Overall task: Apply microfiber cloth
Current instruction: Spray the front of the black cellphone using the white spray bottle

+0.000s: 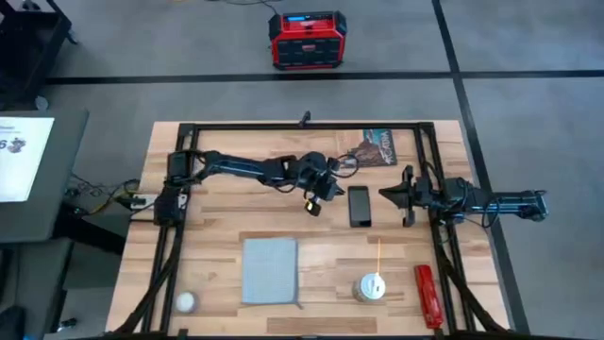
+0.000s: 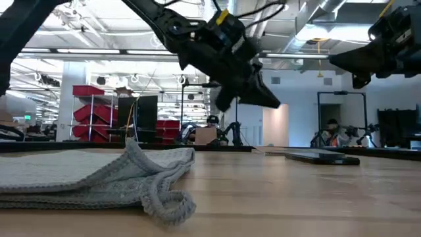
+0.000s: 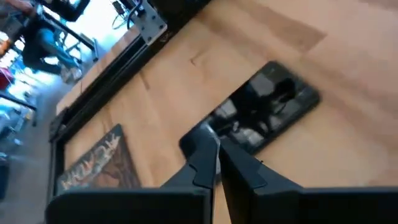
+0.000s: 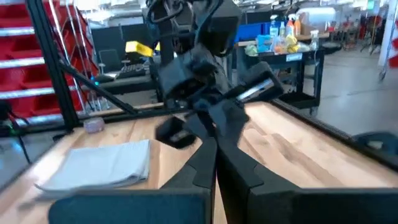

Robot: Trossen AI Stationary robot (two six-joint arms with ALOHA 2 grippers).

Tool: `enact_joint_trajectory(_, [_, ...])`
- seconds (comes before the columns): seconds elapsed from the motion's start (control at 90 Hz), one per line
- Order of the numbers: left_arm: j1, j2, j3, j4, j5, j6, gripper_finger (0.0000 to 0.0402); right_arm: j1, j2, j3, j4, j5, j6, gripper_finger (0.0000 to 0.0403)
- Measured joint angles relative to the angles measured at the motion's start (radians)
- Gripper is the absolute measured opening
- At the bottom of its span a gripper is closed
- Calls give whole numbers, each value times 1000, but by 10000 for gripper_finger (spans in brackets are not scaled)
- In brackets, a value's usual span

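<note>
The microfiber cloth is a pale grey-blue rectangle lying flat on the near part of the table; it also shows in the low view and the right wrist view. No gripper touches it. A black phone lies flat at mid-table. My left gripper hangs shut above the table, just left of the phone and clear of it in the low view. My right gripper is shut in the air just right of the phone.
A dark printed booklet lies at the far edge. A white cup with a stick, a red object and a small round flat-topped object sit along the near edge. A black frame borders the table.
</note>
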Motion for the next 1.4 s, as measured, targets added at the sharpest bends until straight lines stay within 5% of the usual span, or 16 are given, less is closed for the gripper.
enact_joint_trajectory(0.611, [-8,305,458,-380,104,-128,0,-3,0,0,2,1,-16,0])
enact_joint_trajectory(1.178, [-36,402,503,-181,104,-424,0,-2,0,0,0,0,-15,0])
enact_joint_trajectory(1.4, [-13,440,505,-255,103,-530,0,3,0,9,-19,-6,-15,0])
